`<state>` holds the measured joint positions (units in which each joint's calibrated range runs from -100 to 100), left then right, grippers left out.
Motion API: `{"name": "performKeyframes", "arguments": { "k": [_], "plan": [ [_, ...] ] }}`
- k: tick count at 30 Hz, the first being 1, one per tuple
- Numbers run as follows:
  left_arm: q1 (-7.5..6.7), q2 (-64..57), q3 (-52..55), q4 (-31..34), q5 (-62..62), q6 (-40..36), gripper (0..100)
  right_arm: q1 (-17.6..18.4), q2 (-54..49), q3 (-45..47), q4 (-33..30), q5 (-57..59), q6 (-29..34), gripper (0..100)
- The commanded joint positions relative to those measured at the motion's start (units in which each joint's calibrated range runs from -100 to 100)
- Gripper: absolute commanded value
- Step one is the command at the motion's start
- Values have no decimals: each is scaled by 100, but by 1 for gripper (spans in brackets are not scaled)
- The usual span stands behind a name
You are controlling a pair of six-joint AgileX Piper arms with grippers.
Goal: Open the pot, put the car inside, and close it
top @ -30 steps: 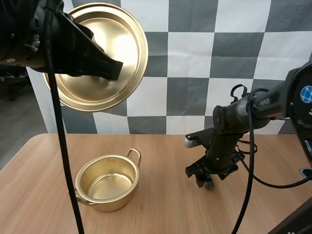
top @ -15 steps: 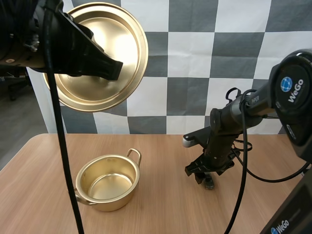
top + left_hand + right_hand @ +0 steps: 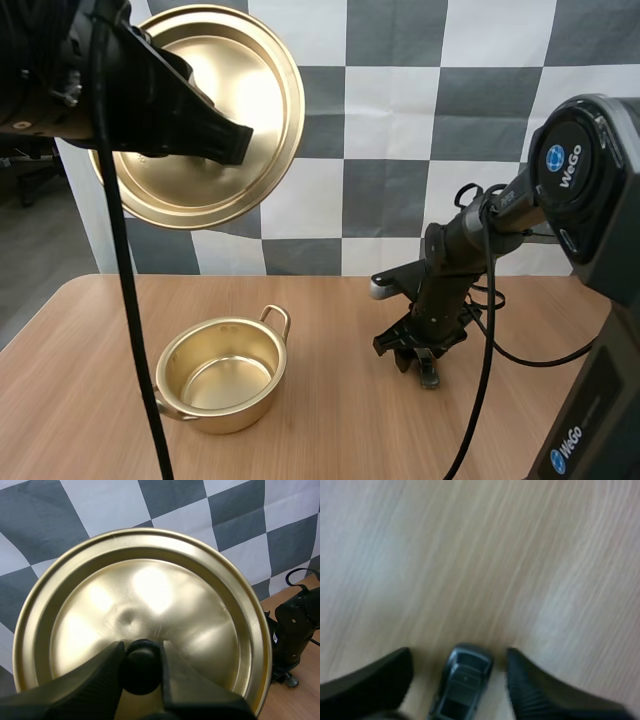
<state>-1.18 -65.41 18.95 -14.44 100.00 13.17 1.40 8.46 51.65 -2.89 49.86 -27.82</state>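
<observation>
The gold lid [image 3: 205, 110] hangs tilted high over the table's left, its top toward the camera. My left gripper [image 3: 232, 142] is shut on the lid's black knob [image 3: 141, 665]. Below it the gold pot [image 3: 222, 372] stands open and empty on the wooden table [image 3: 330, 420]. To the pot's right a small dark toy car [image 3: 428, 373] lies on the table. My right gripper [image 3: 415, 352] is low over it. In the right wrist view that gripper [image 3: 460, 653] is open, with the car [image 3: 462, 682] between its fingers [image 3: 545, 690], which do not touch it.
The pot's two loop handles [image 3: 275, 318] stick out at its back right and front left. Bare wood lies between pot and car. The right arm's dark links [image 3: 295, 630] show past the lid's rim in the left wrist view.
My right arm has swung a little to the left, its gripper settling over the car. The left gripper, lid and pot have not moved.
</observation>
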Motion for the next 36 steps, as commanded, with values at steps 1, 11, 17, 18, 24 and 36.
{"name": "performKeyframes", "arguments": {
  "k": [1,11,17,18,24,36],
  "plan": [
    [2,-1,3,-1,0,7,0,1,36,22,-49,67,39,6],
    [2,-1,3,-1,0,7,0,-9,23,22,-188,142,93,0],
    [2,-13,3,-1,0,7,0,-9,-437,-378,-222,603,93,0],
    [2,-13,3,-1,0,7,0,-9,-592,-511,-161,792,93,0],
    [2,-324,3,22,0,7,0,-9,-1645,-1286,889,2403,-703,0],
    [2,-1490,3,562,0,-131,0,114,-2652,-1858,3668,5014,-2404,0]
  ]
}}
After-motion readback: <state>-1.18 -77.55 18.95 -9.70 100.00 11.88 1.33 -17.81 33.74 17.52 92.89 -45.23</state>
